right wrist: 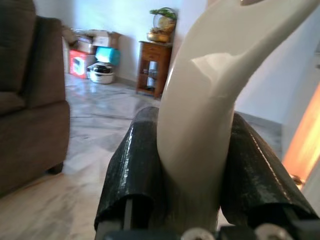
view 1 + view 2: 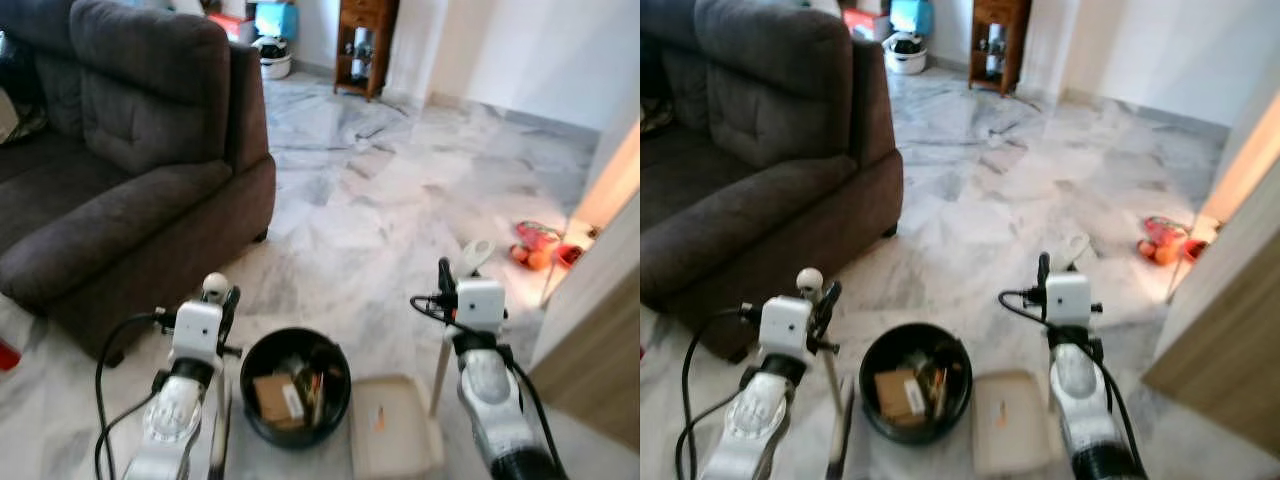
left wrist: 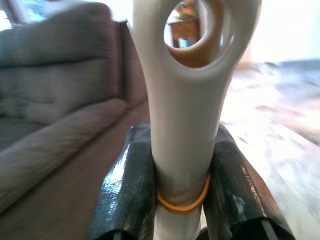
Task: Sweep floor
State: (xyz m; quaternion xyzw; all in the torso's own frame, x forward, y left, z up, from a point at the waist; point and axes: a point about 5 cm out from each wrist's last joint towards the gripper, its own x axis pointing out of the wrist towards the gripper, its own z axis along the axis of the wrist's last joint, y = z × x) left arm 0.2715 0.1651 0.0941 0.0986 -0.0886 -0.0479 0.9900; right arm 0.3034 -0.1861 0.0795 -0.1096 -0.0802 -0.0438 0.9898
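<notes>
The left claw (image 3: 182, 200) is closed on the white broom handle (image 3: 192, 90); both black fingers (image 3: 127, 190) press against the handle's sides, just above an orange rubber band (image 3: 182, 204) wrapped around it. The handle's end has an oval hanging hole. In the head views the handle rises beside the left arm, topped by a rounded white knob (image 2: 215, 285).

The right claw (image 1: 192, 185) is clamped on the white dustpan handle (image 1: 205, 115), one finger on each side. The handle runs down from the claw to the cream dustpan (image 2: 392, 425), which rests flat on the marble floor (image 2: 400, 190) just beside the bin. A small orange scrap lies in the pan.

A round black bin (image 2: 295, 385) stands on the floor between the two arms. It contains a brown cardboard box bearing a white label, plus several thin items that are too small to identify.

A dark grey sofa (image 2: 130, 150) stands to the robot's left. A wooden cabinet (image 2: 362, 45) stands against the far wall, near boxes and a white pot. Red and orange items (image 2: 540, 248) lie on the floor to the right, near a wooden panel (image 2: 600, 330).
</notes>
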